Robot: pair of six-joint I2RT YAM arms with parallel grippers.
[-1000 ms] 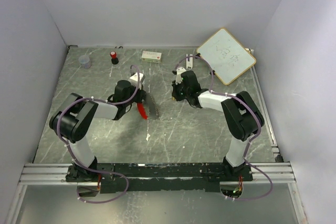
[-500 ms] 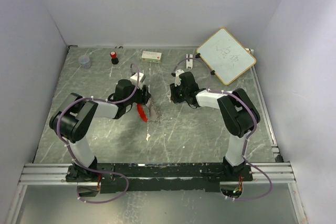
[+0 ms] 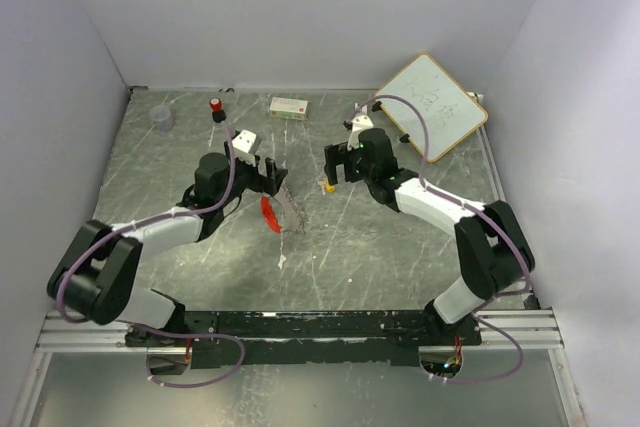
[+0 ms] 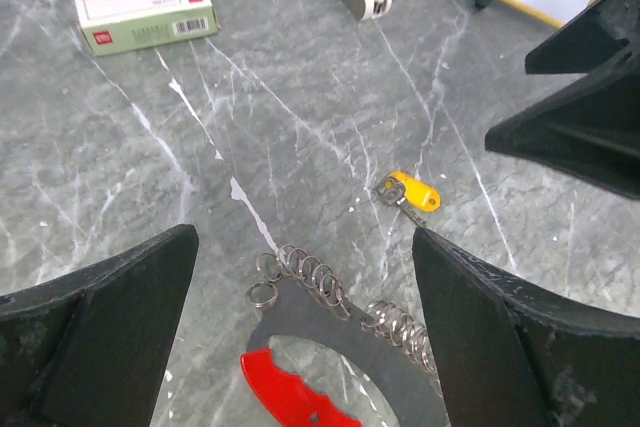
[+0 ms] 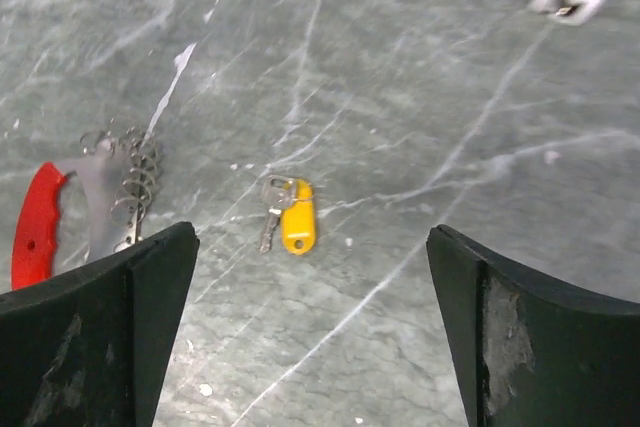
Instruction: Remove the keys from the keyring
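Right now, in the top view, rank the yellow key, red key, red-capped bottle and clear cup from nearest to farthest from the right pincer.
1. Yellow key, right by the right pincer.
2. Red key, centre-left, towards the front.
3. Red-capped bottle, back left.
4. Clear cup, far back-left corner.

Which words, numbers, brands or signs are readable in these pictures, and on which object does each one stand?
No text can be read with certainty.
Small box: printed lines, a red mark and a barcode, all too small to read.
Whiteboard: faint handwriting, too blurred to read.
Yellow-headed key: no writing visible on its tag.
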